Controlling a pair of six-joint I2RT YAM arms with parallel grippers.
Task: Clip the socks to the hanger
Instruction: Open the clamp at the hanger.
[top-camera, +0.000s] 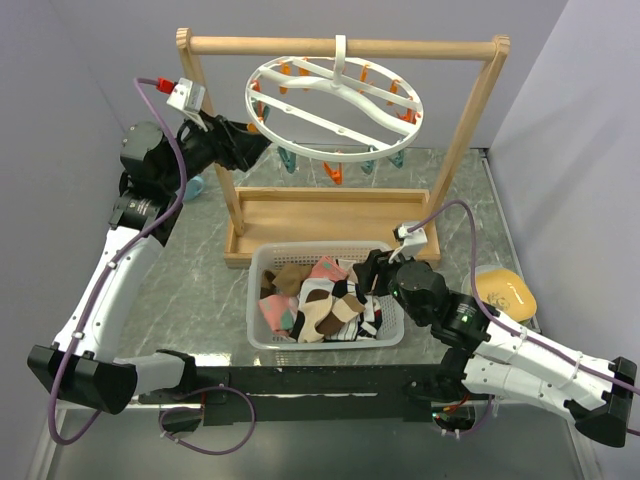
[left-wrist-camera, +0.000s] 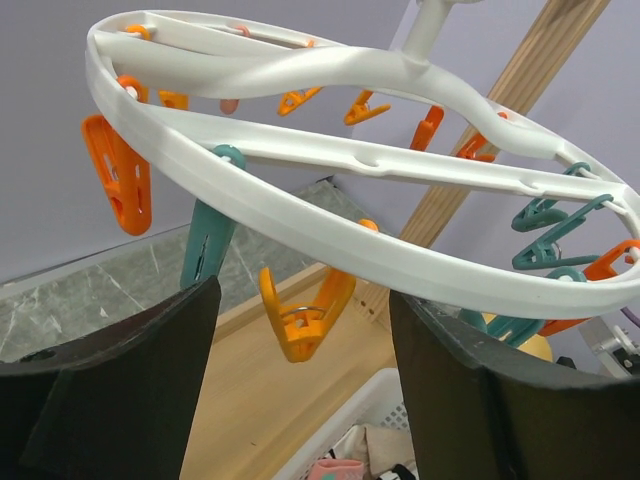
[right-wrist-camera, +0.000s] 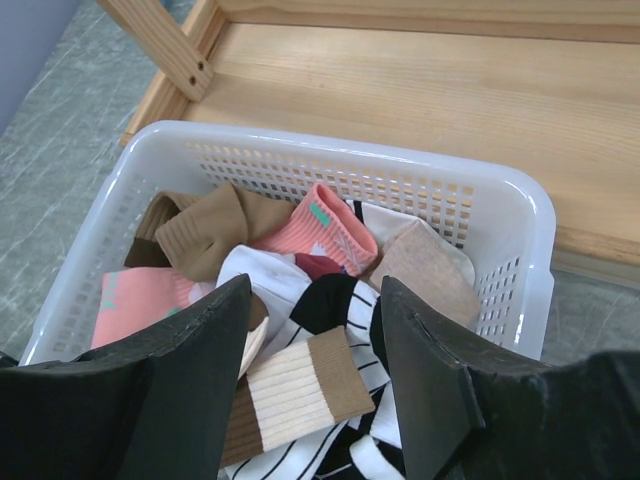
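Observation:
The hanger (top-camera: 335, 105), a round white ring with wavy crossbars, hangs by its hook from the wooden bar, with orange and teal pegs under its rim. My left gripper (top-camera: 262, 140) is raised at the ring's left edge and stands open. In the left wrist view, an orange peg (left-wrist-camera: 300, 315) hangs under the hanger's rim (left-wrist-camera: 300, 215), between and beyond the fingers (left-wrist-camera: 130, 370), untouched. The socks (top-camera: 325, 300) lie heaped in a white basket (top-camera: 262, 335). My right gripper (right-wrist-camera: 312, 300) hovers open over a brown-and-cream ribbed sock (right-wrist-camera: 300, 390), a striped sock (right-wrist-camera: 425, 255) and a pink sock (right-wrist-camera: 320, 230), holding nothing.
A tall wooden frame (top-camera: 470, 120) with a flat wooden base (top-camera: 330, 215) stands behind the basket. A yellow object (top-camera: 505, 292) lies at the table's right, and a blue object (top-camera: 195, 187) sits by the left post. Grey walls close in on both sides.

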